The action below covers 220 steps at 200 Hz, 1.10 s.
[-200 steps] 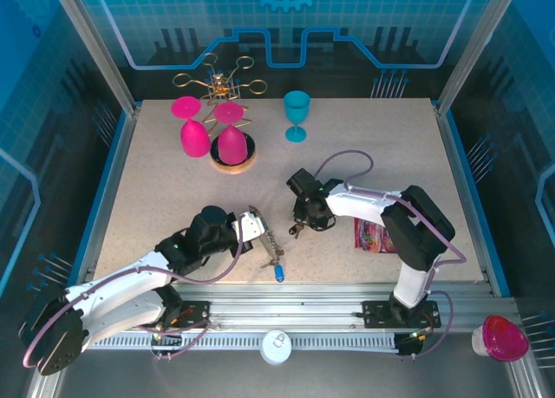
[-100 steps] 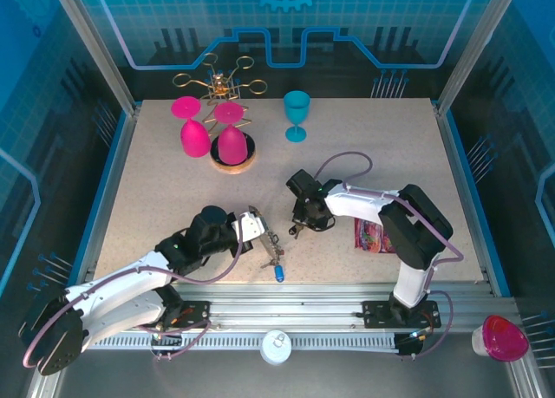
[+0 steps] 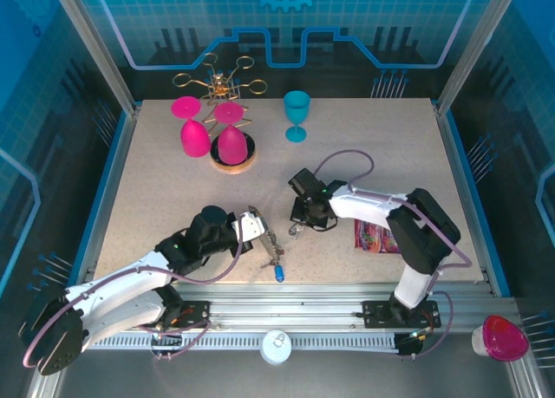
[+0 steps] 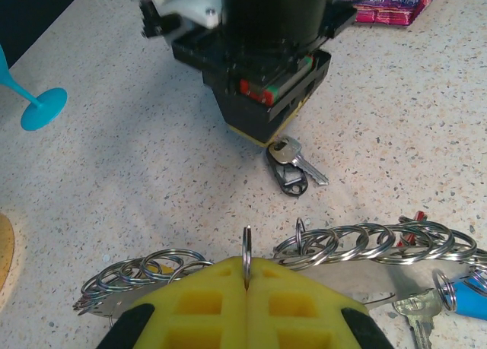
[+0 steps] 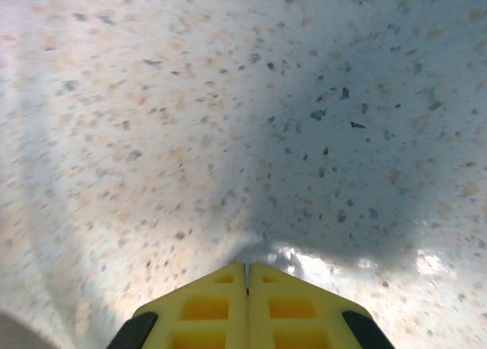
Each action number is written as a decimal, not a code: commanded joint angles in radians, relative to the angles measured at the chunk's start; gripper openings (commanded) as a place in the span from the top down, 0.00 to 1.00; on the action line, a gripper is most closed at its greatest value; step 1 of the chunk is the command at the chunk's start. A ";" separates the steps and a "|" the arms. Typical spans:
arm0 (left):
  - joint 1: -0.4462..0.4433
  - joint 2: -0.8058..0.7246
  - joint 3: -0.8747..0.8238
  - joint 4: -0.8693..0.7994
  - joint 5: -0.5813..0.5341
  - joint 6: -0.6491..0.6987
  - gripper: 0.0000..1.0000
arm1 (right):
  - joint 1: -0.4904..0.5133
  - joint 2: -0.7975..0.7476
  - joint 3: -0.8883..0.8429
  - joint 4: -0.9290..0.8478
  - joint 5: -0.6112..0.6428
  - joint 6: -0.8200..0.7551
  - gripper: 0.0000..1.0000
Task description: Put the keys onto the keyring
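My left gripper [image 4: 246,271] is pinched shut on the keyring [image 4: 358,246]. One of its split rings stands upright between the yellow pads at the lower centre of the left wrist frame, and the rest of the silvery chain of rings fans out to both sides above the tabletop [image 4: 137,182]. My right gripper [image 5: 247,277] has its pads pressed together with no gap. I can't tell whether it has caught anything.

Just past its tip in the left wrist frame lies a silver key with a black fob [image 4: 293,172], seemingly flat on the tabletop and touching or nearly touching the right gripper. A blue fob [image 4: 460,297] sits at the far right end of the keyring.

The risks, as I judge them:
- If the right pads closed beside the key rather than on it, lifting brings up nothing.
- A thin edge grip could let the key swing or drop.
- My left hold is on a single slim ring, so a tug could twist it out.

The left wrist camera gives the key's position against my right tip. The right wrist camera gives the flush pads and a bright smear at their tip, which I can't name. From overhead the key shows as a small silvery shape at my right gripper's tip.
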 commanded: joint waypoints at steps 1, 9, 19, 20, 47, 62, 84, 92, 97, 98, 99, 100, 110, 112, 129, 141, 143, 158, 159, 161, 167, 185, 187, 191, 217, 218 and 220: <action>-0.004 -0.016 0.037 0.031 0.006 0.009 1.00 | 0.016 -0.137 -0.090 0.131 -0.052 -0.204 1.00; -0.004 -0.014 0.037 0.037 0.006 0.006 1.00 | 0.014 -0.184 -0.122 0.190 -0.098 -0.279 1.00; -0.005 -0.014 0.034 0.047 0.003 0.001 1.00 | 0.013 -0.228 -0.159 0.206 -0.135 -0.350 1.00; -0.004 -0.014 0.033 0.048 0.002 0.000 1.00 | 0.014 -0.231 -0.161 0.209 -0.142 -0.361 1.00; -0.004 -0.022 0.028 0.075 0.013 -0.011 1.00 | 0.003 -0.313 -0.193 0.253 -0.330 -0.553 1.00; -0.004 -0.030 0.019 0.100 0.036 -0.014 1.00 | 0.002 -0.360 -0.210 0.306 -0.423 -0.623 1.00; -0.004 -0.041 0.008 0.127 0.072 -0.020 1.00 | -0.001 -0.411 -0.234 0.389 -0.542 -0.705 1.00; -0.005 -0.044 0.004 0.136 0.083 -0.021 1.00 | -0.004 -0.424 -0.241 0.408 -0.568 -0.723 1.00; -0.004 -0.044 0.003 0.138 0.085 -0.022 1.00 | -0.007 -0.425 -0.241 0.410 -0.579 -0.731 1.00; -0.004 -0.044 0.003 0.138 0.085 -0.023 1.00 | -0.008 -0.425 -0.240 0.410 -0.580 -0.733 1.00; -0.004 -0.044 0.003 0.137 0.085 -0.023 1.00 | -0.009 -0.426 -0.240 0.408 -0.581 -0.733 1.00; -0.004 -0.043 0.004 0.137 0.085 -0.023 1.00 | -0.010 -0.426 -0.239 0.406 -0.581 -0.734 1.00; -0.004 -0.038 0.009 0.122 0.077 -0.022 1.00 | -0.020 -0.407 -0.212 0.334 -0.510 -0.729 1.00; -0.005 -0.037 0.010 0.118 0.075 -0.022 1.00 | -0.022 -0.400 -0.206 0.314 -0.492 -0.725 1.00; -0.004 -0.026 0.017 0.096 0.048 -0.027 1.00 | -0.057 -0.310 -0.145 0.129 -0.353 -0.672 1.00; -0.004 -0.019 0.024 0.079 0.029 -0.032 1.00 | -0.075 -0.248 -0.135 0.035 -0.322 -0.641 1.00; -0.004 -0.018 0.026 0.077 0.030 -0.031 1.00 | -0.075 -0.242 -0.112 0.019 -0.312 -0.638 1.00; -0.003 -0.015 0.030 0.062 0.023 -0.031 1.00 | -0.068 -0.185 -0.066 -0.079 -0.261 -0.642 1.00; -0.003 -0.014 0.031 0.063 0.022 -0.031 1.00 | -0.068 -0.182 -0.063 -0.085 -0.257 -0.643 1.00; -0.003 -0.013 0.031 0.063 0.021 -0.030 1.00 | -0.066 -0.178 -0.057 -0.095 -0.251 -0.644 1.00; -0.002 -0.011 0.033 0.064 0.021 -0.031 1.00 | -0.063 -0.161 -0.044 -0.121 -0.234 -0.649 1.00; -0.002 -0.004 0.034 0.069 0.022 -0.032 1.00 | -0.060 -0.098 0.000 -0.178 -0.198 -0.667 1.00; -0.003 -0.003 0.034 0.069 0.021 -0.032 1.00 | -0.060 -0.090 0.004 -0.183 -0.196 -0.668 1.00; -0.002 -0.001 0.034 0.071 0.021 -0.034 1.00 | -0.060 -0.073 0.013 -0.189 -0.192 -0.672 1.00; -0.001 0.001 0.034 0.072 0.019 -0.035 1.00 | -0.056 0.012 0.051 -0.176 -0.192 -0.671 1.00; -0.002 0.000 0.033 0.071 0.019 -0.035 1.00 | -0.055 0.015 0.052 -0.174 -0.192 -0.671 1.00; -0.001 -0.001 0.033 0.069 0.018 -0.035 1.00 | -0.055 0.019 0.054 -0.171 -0.194 -0.670 1.00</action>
